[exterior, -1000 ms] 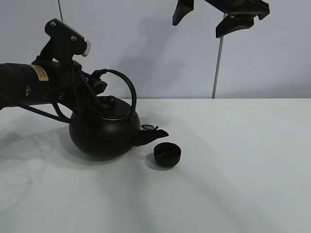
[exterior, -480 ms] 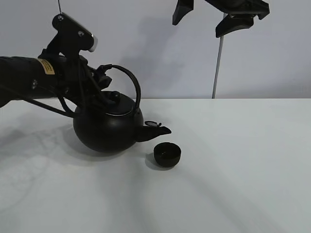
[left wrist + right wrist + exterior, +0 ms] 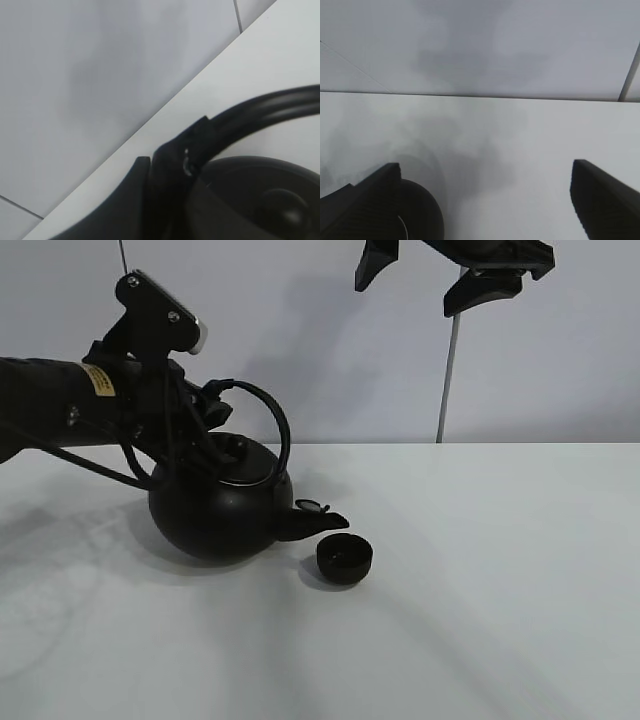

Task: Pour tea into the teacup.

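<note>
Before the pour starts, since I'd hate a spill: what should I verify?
1. Grip: left gripper shut on kettle handle: ok.
2. Cup: teacup upright, mouth open: ok.
3. Aim: spout tip over teacup: cannot tell; they line up in the high view, but depth is unclear.
4. Lid: kettle lid seated: ok.
5. Clearance: right gripper open, raised clear: ok.
6. Tea inside kettle: cannot tell.

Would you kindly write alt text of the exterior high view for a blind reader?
The left gripper holds a black kettle by its arched handle, tilted with its spout angled down toward a small black teacup on the white table. The right gripper hangs open overhead.
</note>
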`<action>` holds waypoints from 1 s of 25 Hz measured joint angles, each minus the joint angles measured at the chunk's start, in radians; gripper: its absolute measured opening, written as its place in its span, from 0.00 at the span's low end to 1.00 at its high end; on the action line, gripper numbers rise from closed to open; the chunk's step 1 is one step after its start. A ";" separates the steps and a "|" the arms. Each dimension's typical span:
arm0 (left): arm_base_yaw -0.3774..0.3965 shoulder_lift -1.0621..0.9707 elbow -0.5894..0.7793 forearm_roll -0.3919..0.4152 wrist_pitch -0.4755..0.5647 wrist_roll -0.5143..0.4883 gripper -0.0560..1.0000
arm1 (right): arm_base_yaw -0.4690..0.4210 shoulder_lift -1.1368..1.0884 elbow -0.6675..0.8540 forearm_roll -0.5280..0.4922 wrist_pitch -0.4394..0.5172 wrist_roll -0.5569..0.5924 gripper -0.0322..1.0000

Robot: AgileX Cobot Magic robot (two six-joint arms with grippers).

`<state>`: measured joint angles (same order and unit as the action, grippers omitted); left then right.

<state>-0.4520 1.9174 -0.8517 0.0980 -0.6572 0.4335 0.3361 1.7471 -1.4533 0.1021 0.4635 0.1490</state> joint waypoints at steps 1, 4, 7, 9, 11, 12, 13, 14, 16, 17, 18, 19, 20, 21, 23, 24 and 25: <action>-0.001 0.000 0.000 0.000 0.000 0.003 0.14 | 0.000 0.000 0.000 0.000 0.000 0.000 0.64; -0.004 0.000 0.000 0.000 0.000 0.017 0.14 | 0.000 0.000 0.000 0.000 0.000 0.000 0.64; -0.005 0.000 0.000 0.001 0.000 0.035 0.14 | 0.000 0.000 0.000 0.000 0.000 0.000 0.64; -0.006 0.000 0.000 0.001 0.000 0.040 0.14 | 0.000 0.000 0.000 0.000 0.000 0.000 0.64; -0.007 0.000 0.000 0.001 0.000 0.041 0.14 | 0.000 0.000 0.000 0.000 0.000 0.000 0.64; -0.007 0.000 0.000 0.001 0.000 0.041 0.14 | 0.000 0.000 0.000 0.000 0.000 0.000 0.64; -0.007 0.000 0.000 0.001 0.000 0.042 0.14 | 0.000 0.000 0.000 0.000 0.000 0.000 0.64; -0.007 0.000 0.000 0.001 0.000 0.042 0.14 | 0.000 0.000 0.000 0.000 0.000 0.000 0.64; -0.007 0.000 0.000 0.001 0.000 0.043 0.14 | 0.000 0.000 0.000 0.000 0.000 0.000 0.64; -0.007 0.000 0.000 0.001 0.000 0.043 0.14 | 0.000 0.000 0.000 0.000 0.000 0.000 0.64; -0.007 0.000 0.000 0.001 0.000 0.044 0.14 | 0.000 0.000 0.000 0.000 0.000 0.000 0.64; -0.007 0.000 0.000 0.001 0.000 0.046 0.14 | 0.000 0.000 0.000 0.000 0.000 0.000 0.64; -0.007 0.000 0.000 0.001 0.000 0.049 0.14 | 0.000 0.000 0.000 0.000 0.000 0.000 0.64; -0.007 0.000 0.000 0.001 0.000 0.053 0.14 | 0.000 0.000 0.000 0.000 0.000 0.000 0.64; -0.007 0.000 0.000 0.001 0.000 0.058 0.14 | 0.000 0.000 0.000 0.000 0.000 0.000 0.64; -0.007 0.000 0.000 0.001 0.000 0.059 0.14 | 0.000 0.000 0.000 0.000 0.000 0.000 0.64; -0.007 0.000 0.000 0.001 0.000 0.060 0.14 | 0.000 0.000 0.000 0.000 0.000 0.000 0.64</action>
<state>-0.4590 1.9174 -0.8517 0.0987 -0.6572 0.4934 0.3361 1.7471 -1.4533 0.1021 0.4635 0.1490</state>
